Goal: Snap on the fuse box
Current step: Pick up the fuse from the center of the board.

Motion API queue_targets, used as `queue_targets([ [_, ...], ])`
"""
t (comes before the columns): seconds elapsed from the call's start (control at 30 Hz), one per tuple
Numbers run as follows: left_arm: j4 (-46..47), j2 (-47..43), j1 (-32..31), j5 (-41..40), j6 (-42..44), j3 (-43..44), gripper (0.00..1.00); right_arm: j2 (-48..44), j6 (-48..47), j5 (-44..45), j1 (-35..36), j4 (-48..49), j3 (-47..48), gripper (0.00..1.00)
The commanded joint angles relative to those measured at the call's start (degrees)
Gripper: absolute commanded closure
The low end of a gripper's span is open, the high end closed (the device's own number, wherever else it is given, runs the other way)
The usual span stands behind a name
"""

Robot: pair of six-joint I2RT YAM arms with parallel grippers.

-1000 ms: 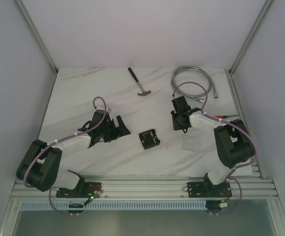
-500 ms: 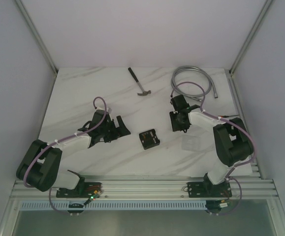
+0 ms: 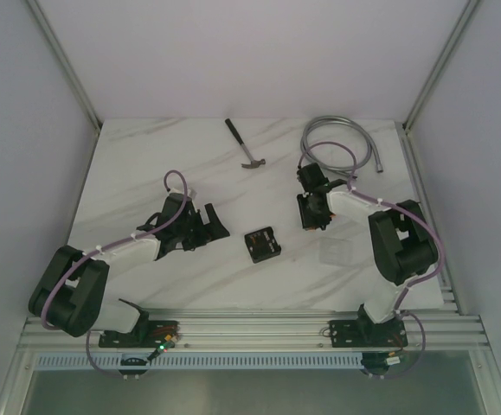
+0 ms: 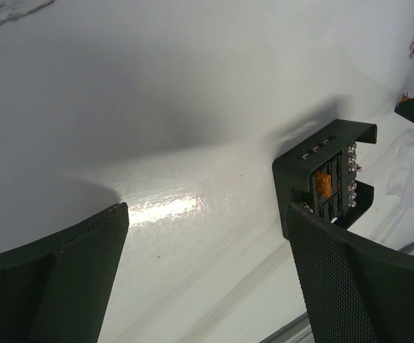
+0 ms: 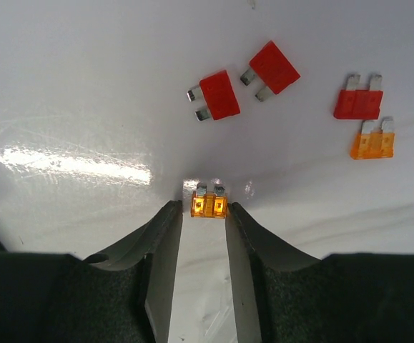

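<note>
The fuse box (image 3: 262, 244), a small black square box with its slots facing up, lies on the white table between the arms. It also shows at the right of the left wrist view as the fuse box (image 4: 328, 179), with an orange fuse inside. My left gripper (image 3: 211, 223) is open to the left of the box, with only bare table between the left gripper's (image 4: 207, 211) fingers. My right gripper (image 3: 312, 218) points down behind and to the right of the box. In the right wrist view, the right gripper (image 5: 209, 207) is part open around a small orange fuse (image 5: 209, 205) at its tips, not yet gripping it.
Loose fuses lie just beyond my right gripper: a red fuse (image 5: 217, 95), a second red fuse (image 5: 272, 68), a third red fuse (image 5: 359, 103) and an orange fuse (image 5: 372, 143). A clear square cover (image 3: 335, 252) lies right of the box. A hammer (image 3: 247, 145) and a coiled metal hose (image 3: 337, 143) lie at the back.
My right arm has drawn slightly left and toward the back, with its gripper over the loose fuses. The left arm and the fuse box have not moved.
</note>
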Motion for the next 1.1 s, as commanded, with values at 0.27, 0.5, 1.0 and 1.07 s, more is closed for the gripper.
queue_targets([
  [0.27, -1.1, -1.0, -0.3, 0.5, 0.0, 1.0, 0.00, 1.6, 3.3, 3.2, -0.9, -3.6, 0.5, 0.67],
  [0.5, -1.2, -1.4, -0.2, 0.5, -0.2, 0.9, 0.00, 1.5, 6.4, 1.2, -1.0, -1.2, 0.6, 0.61],
  [1.0, -1.3, -1.4, -0.3, 0.6, -0.3, 1.0, 0.00, 2.2, 10.2, 2.3, -0.8, -0.8, -0.1, 0.66],
  [1.07, -1.3, -1.5, -0.3, 0.7, -0.4, 1.0, 0.00, 2.0, 10.2, 2.4, -0.8, -1.0, -0.5, 0.69],
])
